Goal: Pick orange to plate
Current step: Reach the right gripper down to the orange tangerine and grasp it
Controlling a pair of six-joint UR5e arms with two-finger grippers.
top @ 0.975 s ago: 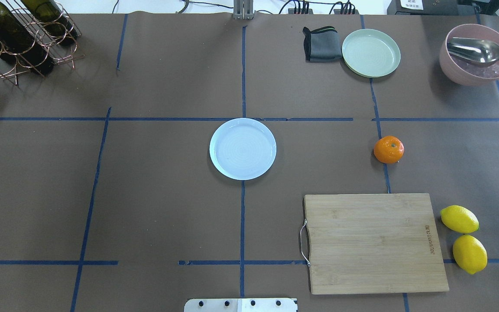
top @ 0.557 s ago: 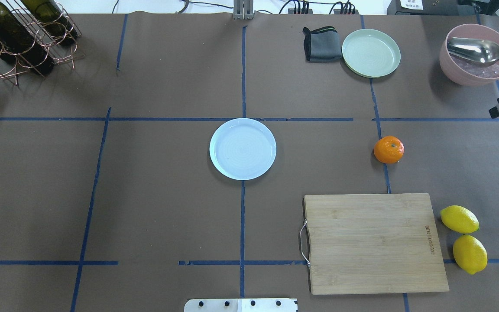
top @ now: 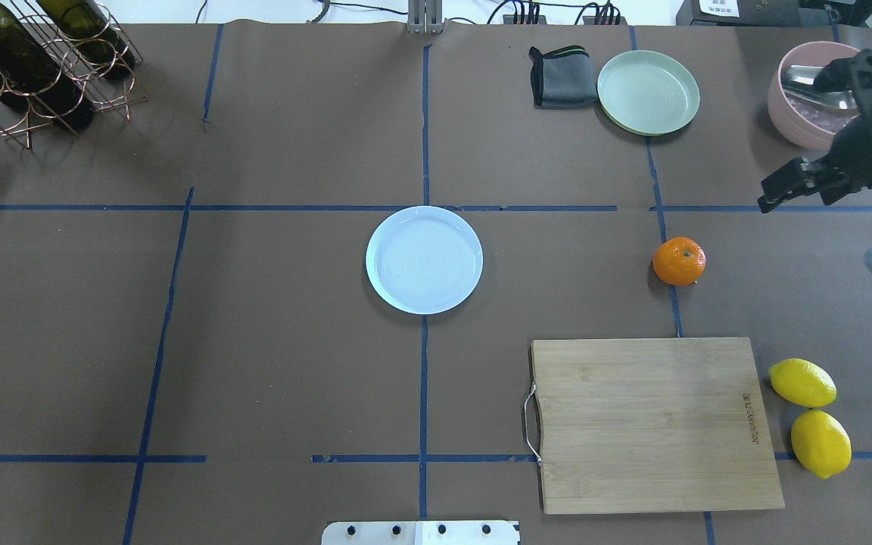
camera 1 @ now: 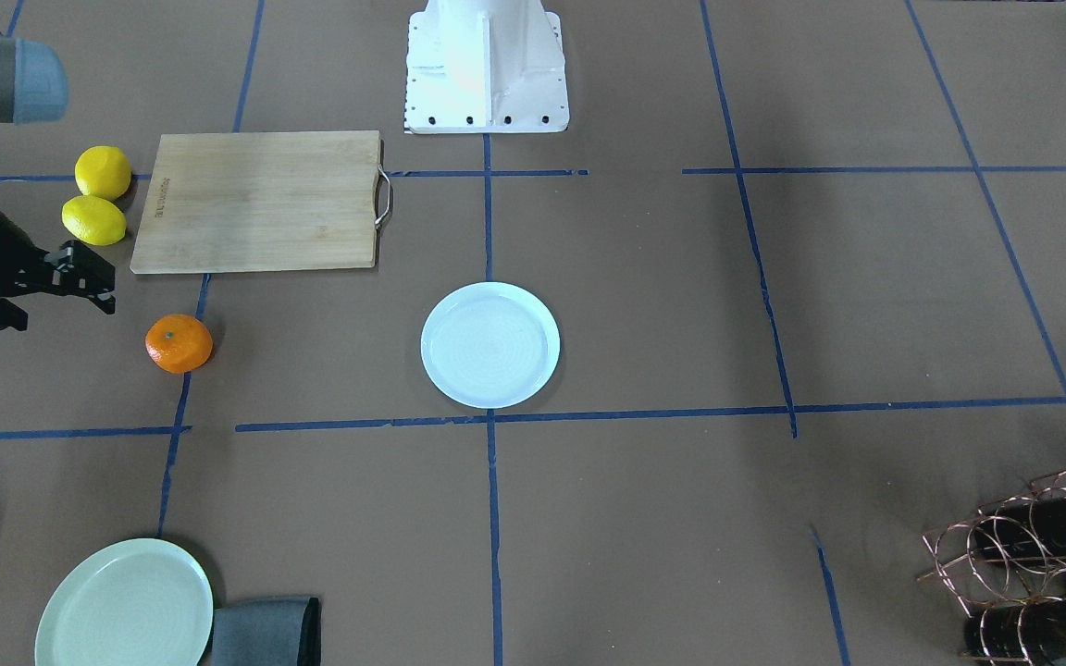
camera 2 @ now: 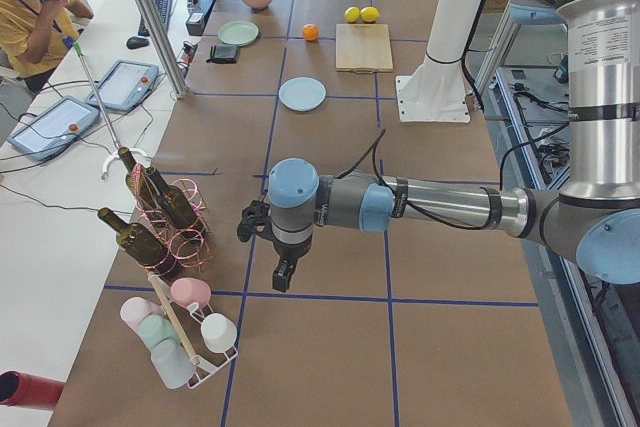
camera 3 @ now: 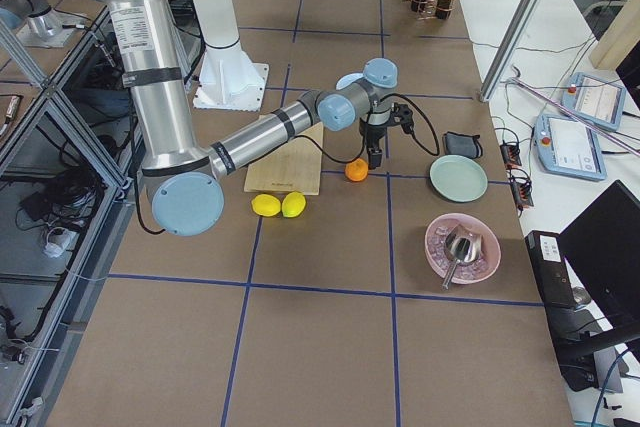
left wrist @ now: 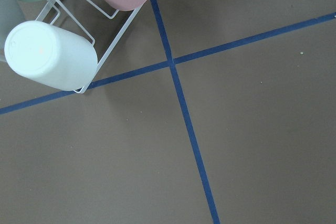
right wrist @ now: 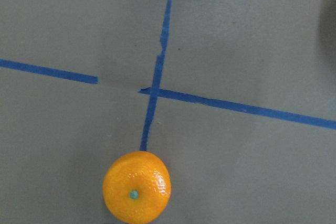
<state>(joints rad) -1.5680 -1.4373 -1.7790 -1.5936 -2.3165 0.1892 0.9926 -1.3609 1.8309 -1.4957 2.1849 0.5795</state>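
Overhead exterior: orange [top: 679, 261] on desk [top: 254, 341], well right of plate [top: 425, 260]; right jaws apart from it, farther out and rightward. Exterior front-facing: they are spread wide open. Right wrist-mounted: orange low, left of centre. Exterior left: left jaws remote, wide open.

orange [top: 679, 261] right of plate [top: 424, 260] — apart

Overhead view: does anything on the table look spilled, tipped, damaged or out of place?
Nothing is spilled or tipped. The small round orange sits upright and the glossy white plate lies flat and empty. One small flaw: the blue tape near the orange has a gap.
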